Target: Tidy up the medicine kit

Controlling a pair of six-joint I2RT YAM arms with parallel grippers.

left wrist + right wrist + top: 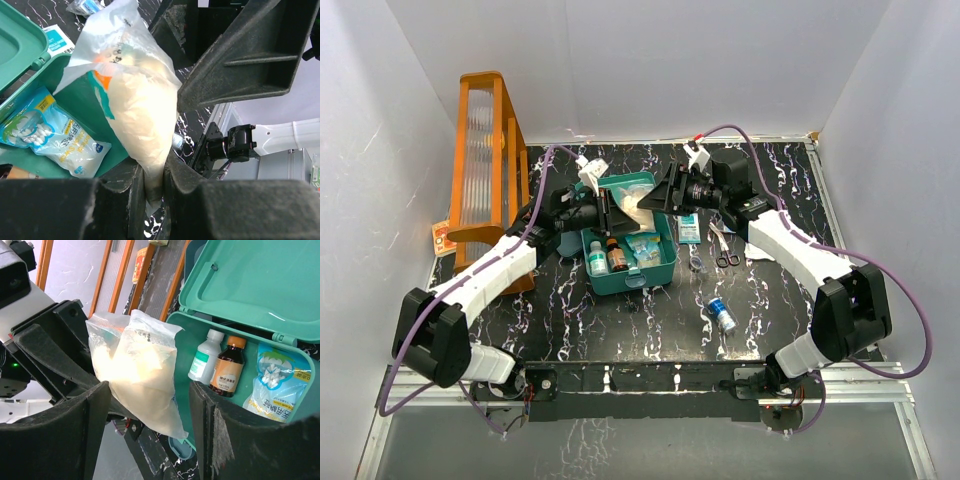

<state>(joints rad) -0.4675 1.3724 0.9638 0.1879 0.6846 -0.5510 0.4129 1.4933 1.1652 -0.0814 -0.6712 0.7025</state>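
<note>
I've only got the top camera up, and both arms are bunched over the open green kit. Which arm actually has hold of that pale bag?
Observer: The left one. In the left wrist view, the left jaws are pinched shut on one end of the bag.
Operator: And the right side?
Observer: In the right wrist view, the right jaws stand wide open with the bag between them, not clamped.
Operator: What's the bag made of?
Observer: It's clear plastic with a cream-white filling, and there's orange and teal print on one face.
</note>
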